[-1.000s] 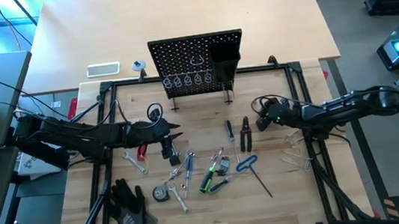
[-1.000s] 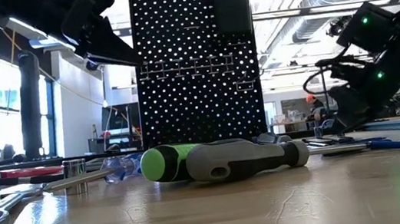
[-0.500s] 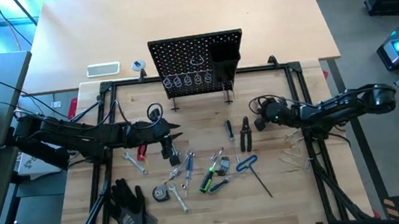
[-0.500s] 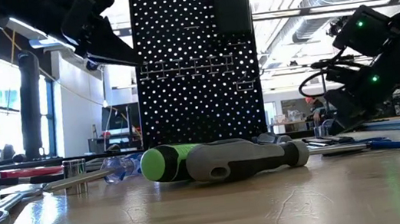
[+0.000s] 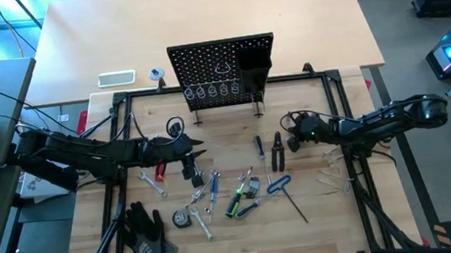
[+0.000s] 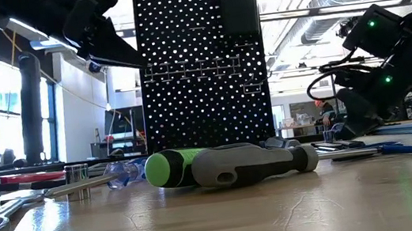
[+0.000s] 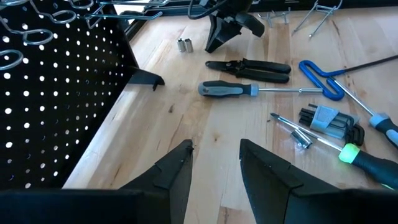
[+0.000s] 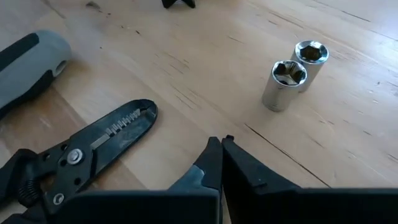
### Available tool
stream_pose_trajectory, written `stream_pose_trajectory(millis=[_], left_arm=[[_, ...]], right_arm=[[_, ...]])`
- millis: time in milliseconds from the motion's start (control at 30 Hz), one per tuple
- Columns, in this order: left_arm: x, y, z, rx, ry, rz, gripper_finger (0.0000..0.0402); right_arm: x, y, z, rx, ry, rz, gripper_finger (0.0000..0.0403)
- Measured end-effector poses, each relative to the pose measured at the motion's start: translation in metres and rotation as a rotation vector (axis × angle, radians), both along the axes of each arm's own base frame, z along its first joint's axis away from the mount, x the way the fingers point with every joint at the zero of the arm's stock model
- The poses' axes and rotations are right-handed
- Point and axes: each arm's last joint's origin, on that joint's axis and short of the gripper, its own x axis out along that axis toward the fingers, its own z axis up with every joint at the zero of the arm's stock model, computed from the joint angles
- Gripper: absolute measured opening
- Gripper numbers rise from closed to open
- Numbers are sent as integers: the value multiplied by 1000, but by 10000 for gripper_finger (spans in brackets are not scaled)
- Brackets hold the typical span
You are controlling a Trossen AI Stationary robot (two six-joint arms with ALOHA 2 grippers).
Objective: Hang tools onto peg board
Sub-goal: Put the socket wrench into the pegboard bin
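While most of the tools lie scattered on the wooden table [image 5: 321, 218] in front of the peg board [image 5: 223, 71], the one nearest any jaws is the black pliers [image 5: 277, 149]. They sit in front of the peg board's right end, their long axis running toward the board and away from it. The right gripper [image 5: 292, 140] is just beside them on their right, low over the table, its jaws pressed together on nothing. In its wrist view the pliers [image 8: 74, 158] lie off to one side of the shut fingertips, not between them, so I judge the jaws would have to reopen and shift sideways across the handles for a grasp. Two small silver sockets [image 8: 292, 73] stand near the fingertips on the other side. The left gripper [image 5: 199, 152] hovers in front of the board's left end, well apart from the pliers, its jaws partly open and empty, so the right arm is clearly nearer. From table height the green-handled screwdriver [image 6: 173, 168] and a grey handle [image 6: 252, 163] block the pliers in part, and the wrist view cuts off their handle ends.
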Motion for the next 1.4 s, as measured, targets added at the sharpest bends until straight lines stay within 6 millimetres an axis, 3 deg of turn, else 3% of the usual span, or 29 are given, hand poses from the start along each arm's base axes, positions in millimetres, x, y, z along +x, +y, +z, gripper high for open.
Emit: stream_pose_trajectory(millis=[133,400,533,833,1133,1233,1400], left_arm=[[0,2,0,6,3,4,126],[1,10,2,39,-5,23,126],[3,15,4,45,-32,24,126],[4,22,6,31,-50,22,126],[4,22,7,22,-71,25,126],[4,21,7,15,-69,25,126],[4,21,6,12,-63,21,126]], right_arm=[[-2,-1,2,-16,0,-13,30],[-2,-14,12,-78,-86,-119,189],[-7,-23,9,-68,-73,-182,231],[-1,-35,6,-53,-141,-183,236],[21,-48,-4,-53,-30,-193,229],[24,-50,-7,-63,-11,-211,199],[22,-50,-10,-64,15,-220,103]])
